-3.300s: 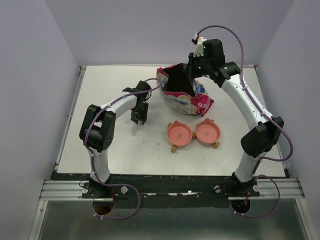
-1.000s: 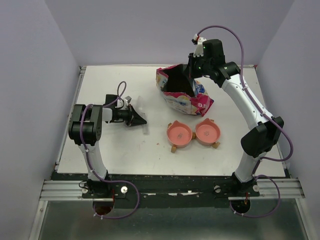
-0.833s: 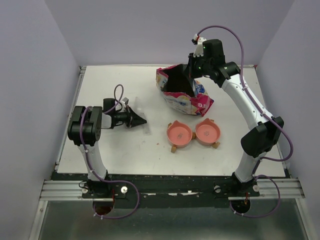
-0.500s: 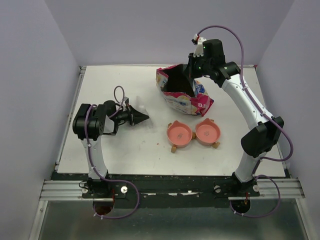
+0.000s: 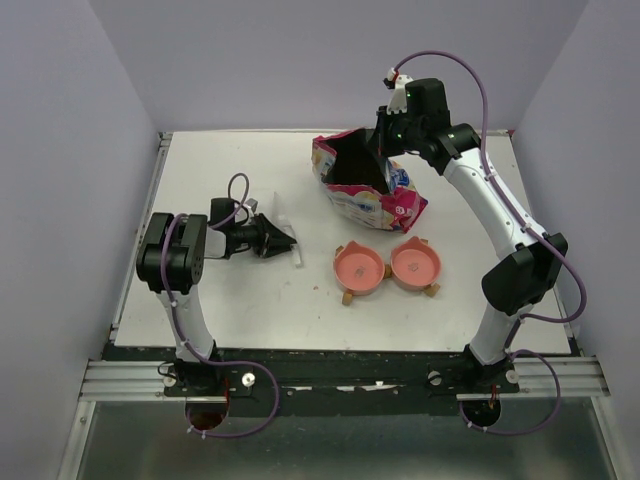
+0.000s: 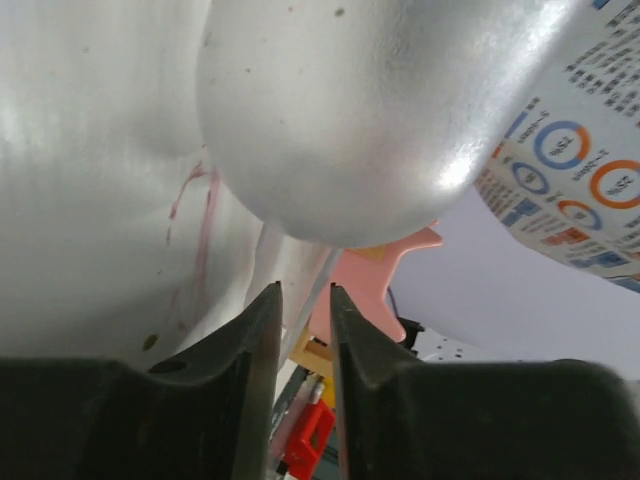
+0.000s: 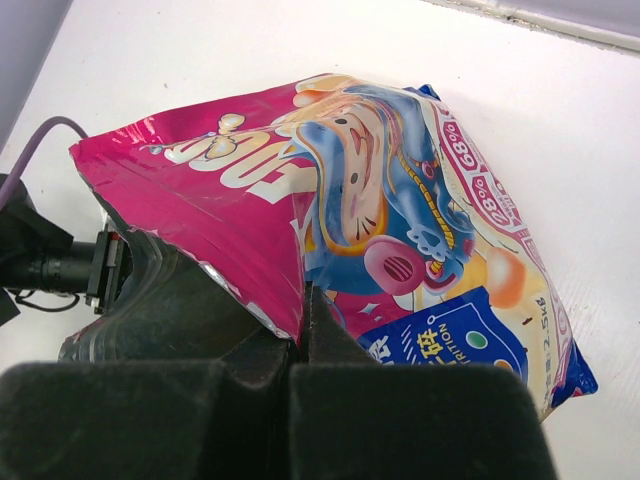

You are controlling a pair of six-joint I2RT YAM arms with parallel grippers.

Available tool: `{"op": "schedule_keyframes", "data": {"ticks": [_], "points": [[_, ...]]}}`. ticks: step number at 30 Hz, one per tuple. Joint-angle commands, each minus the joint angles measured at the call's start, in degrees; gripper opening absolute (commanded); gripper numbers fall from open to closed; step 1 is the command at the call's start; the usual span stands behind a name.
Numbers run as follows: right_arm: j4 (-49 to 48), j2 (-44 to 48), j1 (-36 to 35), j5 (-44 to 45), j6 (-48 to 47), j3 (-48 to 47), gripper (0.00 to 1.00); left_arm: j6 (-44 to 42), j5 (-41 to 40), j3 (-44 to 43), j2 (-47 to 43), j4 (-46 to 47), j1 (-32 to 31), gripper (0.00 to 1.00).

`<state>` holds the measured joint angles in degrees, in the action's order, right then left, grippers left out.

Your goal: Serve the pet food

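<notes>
My right gripper point(image 5: 385, 150) is shut on the far rim of the pink printed bag point(image 5: 365, 190) and holds its dark mouth open; in the right wrist view the gripper point(image 7: 305, 292) pinches the bag point(image 7: 380, 220). My left gripper point(image 5: 283, 240) points right, left of the bag, partly open around the thin handle of a pale shiny scoop point(image 5: 280, 215). In the left wrist view the gripper's open fingers stand around the handle and the scoop's bowl point(image 6: 350, 110) fills the top. The twin pink bowls point(image 5: 387, 266) stand in front of the bag. No kibble shows.
The white table point(image 5: 200, 180) has a raised rim at left and back. The left arm's elbow point(image 5: 165, 255) is folded near the table's left side. The right arm point(image 5: 490, 210) arches over the right side. A pink bowl ear point(image 6: 375, 275) and bag label point(image 6: 580, 170) show past the scoop.
The left arm has folded back to the left and turned its gripper to point right, its fingers open around the scoop's handle. The right arm and the bag have not moved.
</notes>
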<state>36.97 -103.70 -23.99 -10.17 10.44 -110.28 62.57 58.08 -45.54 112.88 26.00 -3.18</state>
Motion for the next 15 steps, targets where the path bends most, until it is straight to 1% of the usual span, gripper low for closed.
{"op": "schedule_keyframes", "data": {"ticks": [1, 6, 8, 9, 10, 12, 15], "points": [[-1.38, 3.86, -0.36, -3.54, 0.64, -1.61, 0.0, -8.68, -4.99, -0.34, -4.94, -11.57, 0.02, 0.41], [-1.55, 3.94, -0.45, -3.8, 0.55, -1.52, 0.0, -15.01, -8.59, -1.39, -10.56, -20.09, 0.02, 0.54], [-1.55, 3.86, -0.36, -3.71, 0.64, -1.52, 0.0, -17.12, -10.88, -1.57, -13.29, -24.13, 0.02, 0.59], [-1.55, 3.86, -0.44, -3.71, 0.72, -1.6, 0.0, -17.91, -12.28, -1.4, -14.61, -25.37, -0.07, 0.64], [-1.55, 3.86, -0.45, -3.63, 0.81, -1.69, 0.0, -18.27, -14.03, -1.05, -16.27, -25.91, -0.07, 0.66], [-1.38, 3.86, -0.45, -3.45, 1.08, -1.87, 0.0, -19.4, -18.77, -1.22, -19.44, -31.07, -1.03, 0.67], [-1.29, 4.12, -0.45, -2.49, 1.86, -2.22, 0.0, -20.03, -33.25, -2.8, -23.66, -37.76, -5.77, 0.66]]}}
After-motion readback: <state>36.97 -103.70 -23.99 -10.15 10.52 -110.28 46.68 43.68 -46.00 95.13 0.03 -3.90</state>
